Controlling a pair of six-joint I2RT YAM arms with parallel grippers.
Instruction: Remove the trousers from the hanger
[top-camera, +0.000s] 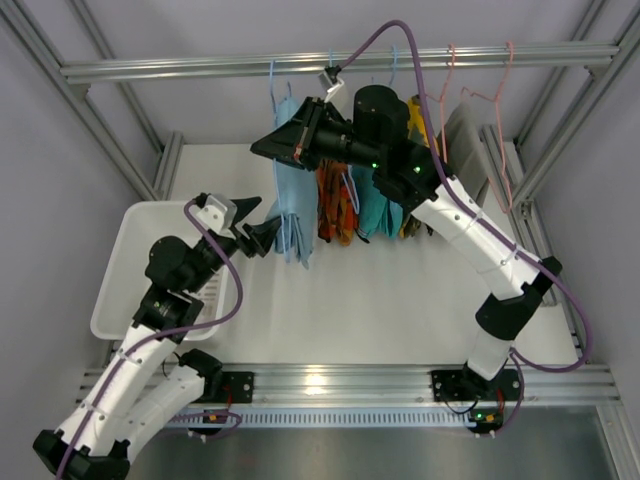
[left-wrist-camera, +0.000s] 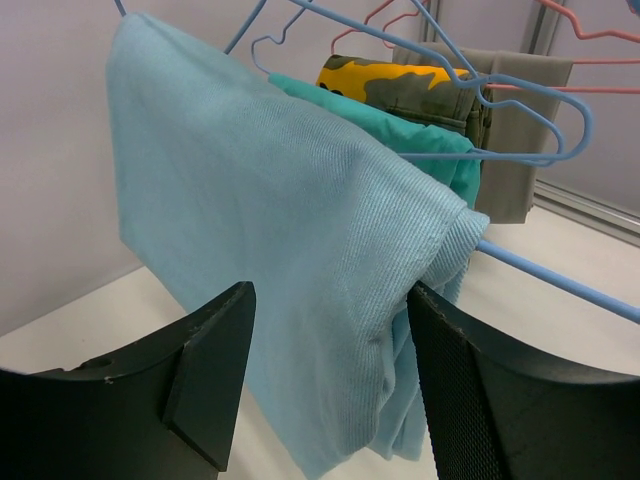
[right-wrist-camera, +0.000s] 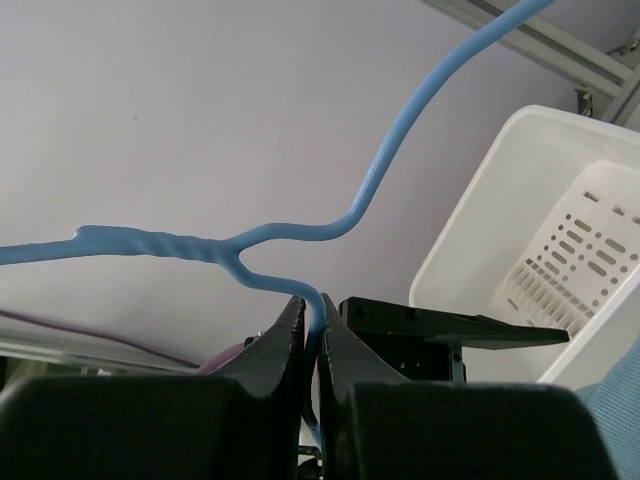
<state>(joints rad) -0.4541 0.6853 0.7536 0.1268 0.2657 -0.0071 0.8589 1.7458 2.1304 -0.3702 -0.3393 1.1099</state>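
The trousers (left-wrist-camera: 270, 230) hang folded over the hanger (right-wrist-camera: 240, 245) above the worktop's (top-camera: 380, 300) far edge, with bare surface toward the near edge. The right end effector (right-wrist-camera: 312, 335) is clamped on the hanger's wire. The left end effector (left-wrist-camera: 330, 340) stands open, its fingers flanking the trousers' lower edge.

The left arm (top-camera: 130, 380) and right arm (top-camera: 470, 235) wear white shells over black joints, each trailed by a purple cable (top-camera: 396, 24) (thin and glossy). Green lights (top-camera: 373, 153) dot the right arm's wrist. The left end effector (left-wrist-camera: 330, 350) and right end effector (right-wrist-camera: 312, 340) are matte black, with wedge-shaped fingers (left-wrist-camera: 215, 370).
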